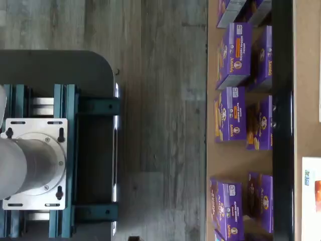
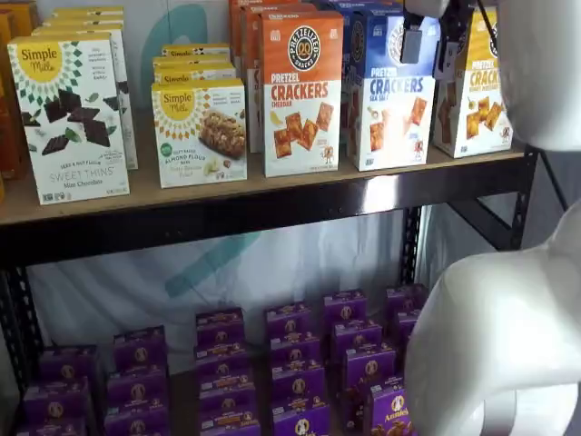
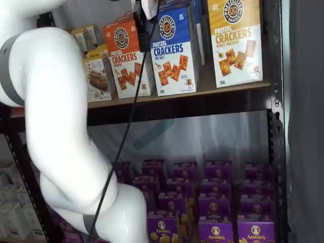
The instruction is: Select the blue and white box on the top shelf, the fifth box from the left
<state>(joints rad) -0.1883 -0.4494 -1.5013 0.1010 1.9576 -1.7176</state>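
Observation:
The blue and white box (image 2: 390, 91) of Pretzel Crackers stands upright on the top shelf (image 2: 272, 207), between an orange cheddar box and a yellow-topped box. It also shows in a shelf view (image 3: 174, 50). My gripper (image 2: 428, 50) hangs from the view's top edge in front of the box's upper right part. Its two black fingers (image 2: 411, 44) show a gap between them, and nothing is in them. In a shelf view the gripper (image 3: 143, 17) is a dark shape at the box's upper left, with a cable hanging beside it.
The orange cheddar box (image 2: 302, 91) and the yellow-topped box (image 2: 481, 86) flank the target. Simple Mills boxes (image 2: 200, 132) stand further left. Purple boxes (image 2: 290, 363) fill the lower shelf and show in the wrist view (image 1: 233, 55). My white arm (image 3: 61, 126) fills the foreground.

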